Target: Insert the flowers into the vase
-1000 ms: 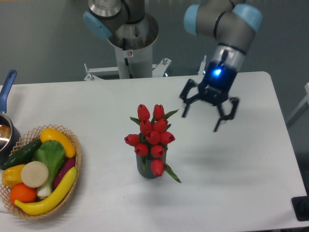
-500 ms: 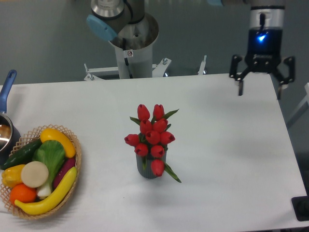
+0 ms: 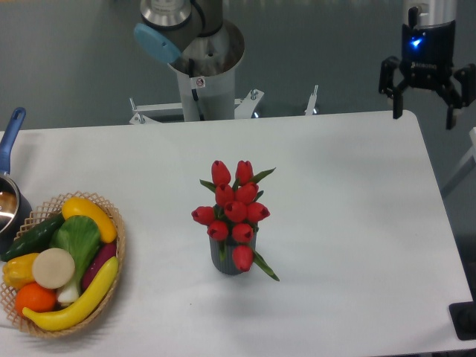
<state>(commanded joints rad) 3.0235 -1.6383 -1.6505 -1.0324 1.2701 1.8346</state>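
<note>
the bunch of red closed tulip buds with green leaves and stems (image 3: 234,212) stands upright in the small dark grey ribbed cylindrical vase (image 3: 228,260), which sits near the middle of the white table (image 3: 349,223). one bud droops over the front of the vase rim and a leaf juts out to the lower right. the black two-finger gripper (image 3: 425,95) hangs above the table's far right corner, well apart from the flowers, fingers spread wide and holding nothing; a blue light glows on its wrist. at the left edge, a woven wicker basket (image 3: 115,256) holds assorted toy vegetables and fruit, including a long yellow banana (image 3: 74,301). beside it, a blue-handled pot (image 3: 9,186) is partly cut off by the frame. the large metal robot base cylinder (image 3: 201,67) stands behind the table.
</note>
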